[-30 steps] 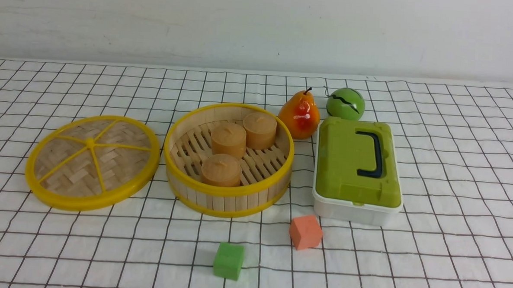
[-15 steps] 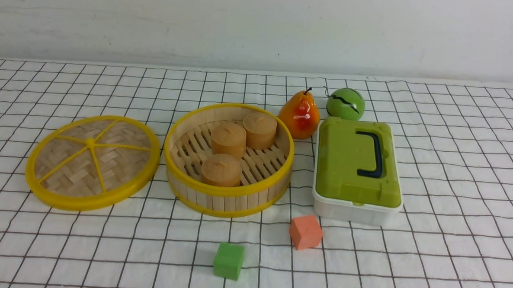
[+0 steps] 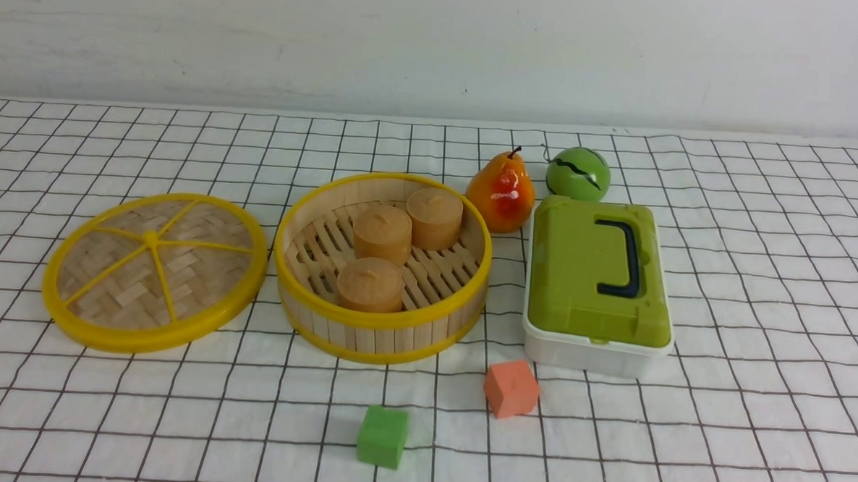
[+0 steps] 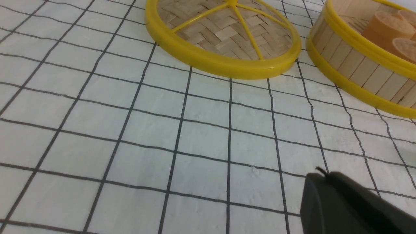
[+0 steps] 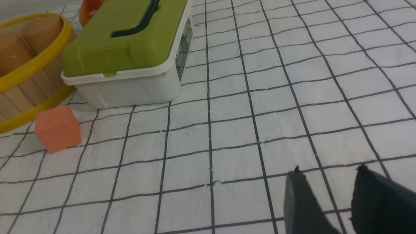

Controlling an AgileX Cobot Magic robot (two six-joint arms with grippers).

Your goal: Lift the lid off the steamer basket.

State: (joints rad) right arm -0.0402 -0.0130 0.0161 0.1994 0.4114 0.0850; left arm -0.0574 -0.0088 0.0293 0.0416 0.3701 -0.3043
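Step in hand: by the lie of things, the lifting is done; the task reads as finished. Next move, as I judge it, calls only for the arms to keep clear of the table's contents.

Nearest, wrist views:
- Left gripper (image 4: 354, 208): only one dark finger shows in the left wrist view, above bare cloth. It stands fully shut; nothing is seen in its hold.
- Right gripper (image 5: 338, 198): two dark fingers with a narrow gap between them, empty, over the checked cloth (image 3: 754, 429).

Near row:
- Green cube (image 3: 382, 436); orange cube (image 3: 511, 388), just in front of the box.

Middle row:
- The lid (image 3: 155, 271): flat on the cloth to the left of the basket, just beside it, whether touching I cannot tell. Woven pale bamboo disc, thick yellow rim, yellow spokes meeting at a hub.
- The steamer basket (image 3: 380, 326): open-topped, upright. Pale slat walls, yellow top and bottom rims, slatted floor, holding three tan cylinders (image 3: 381, 233).
- White box with green lid and dark handle (image 3: 597, 277), right of the basket.

Far row:
- Pear (image 3: 500, 192); green ball (image 3: 577, 173).
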